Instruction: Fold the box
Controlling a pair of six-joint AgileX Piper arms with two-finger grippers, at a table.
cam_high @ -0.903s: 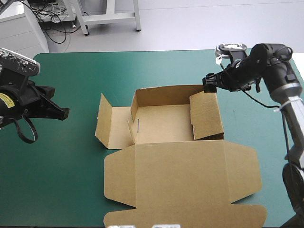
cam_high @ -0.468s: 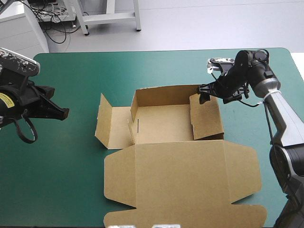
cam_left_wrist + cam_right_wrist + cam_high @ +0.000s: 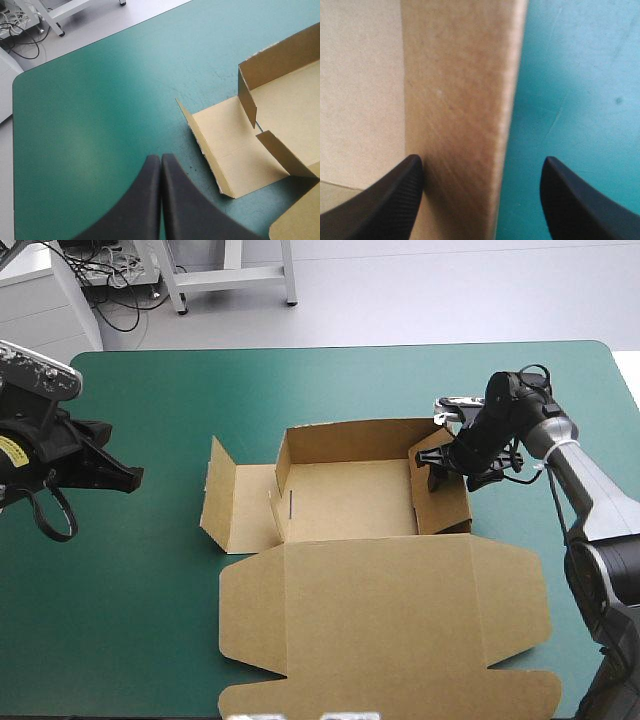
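Observation:
The brown box [image 3: 345, 500] sits mid-table as an open tray, its back wall and right wall [image 3: 445, 502] raised. Its wide lid [image 3: 380, 620] lies flat toward the near edge. The left side flap [image 3: 235, 508] lies folded out, its outer end tilted up. My right gripper [image 3: 437, 465] is open and straddles the right wall [image 3: 460, 100]: one finger [image 3: 390, 200] is inside the tray, the other finger [image 3: 585, 205] outside over the cover. My left gripper [image 3: 133, 477] is shut and empty, left of the box; in its wrist view the gripper [image 3: 161, 165] points at the left flap [image 3: 225, 145].
Teal-green cover [image 3: 130, 600] stretches from the left gripper to the box's left flap. A band of cover [image 3: 300, 385] separates the box's back wall from the table's far edge. The lid's front flap [image 3: 400, 702] reaches the near edge.
My right gripper moved from the box's far right corner down and nearer along the right wall, which now stands between its fingers. The left arm has not moved.

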